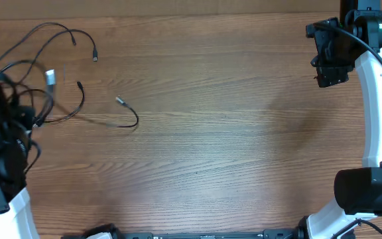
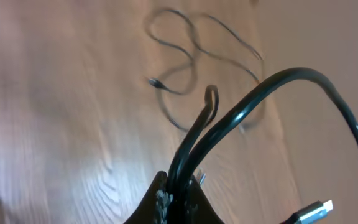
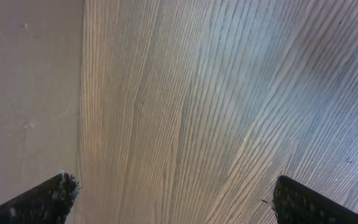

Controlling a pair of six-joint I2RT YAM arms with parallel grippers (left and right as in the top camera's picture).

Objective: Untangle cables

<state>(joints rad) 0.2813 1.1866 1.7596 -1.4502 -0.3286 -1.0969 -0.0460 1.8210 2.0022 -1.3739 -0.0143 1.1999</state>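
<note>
Thin black cables lie in loose, overlapping strands at the left end of a wooden table, seen from overhead. One strand reaches farthest toward the middle and ends in a small plug. The left gripper is clamped tight on a black cable. In the left wrist view the cable is doubled between the closed fingers and rises in a wide loop to the right, with a silver plug at the lower right edge of the picture. Beyond that loop, more strands curl flat on the wood. The left arm is a dark mass at the table's left edge in the overhead view, beside the strands, and where exactly its fingers meet the cable cannot be made out there. The right gripper hangs over the far right corner, well apart from the cables. Its jaws are spread wide and hold nothing, and its wrist camera shows only bare wood grain between the two fingertips.
</note>
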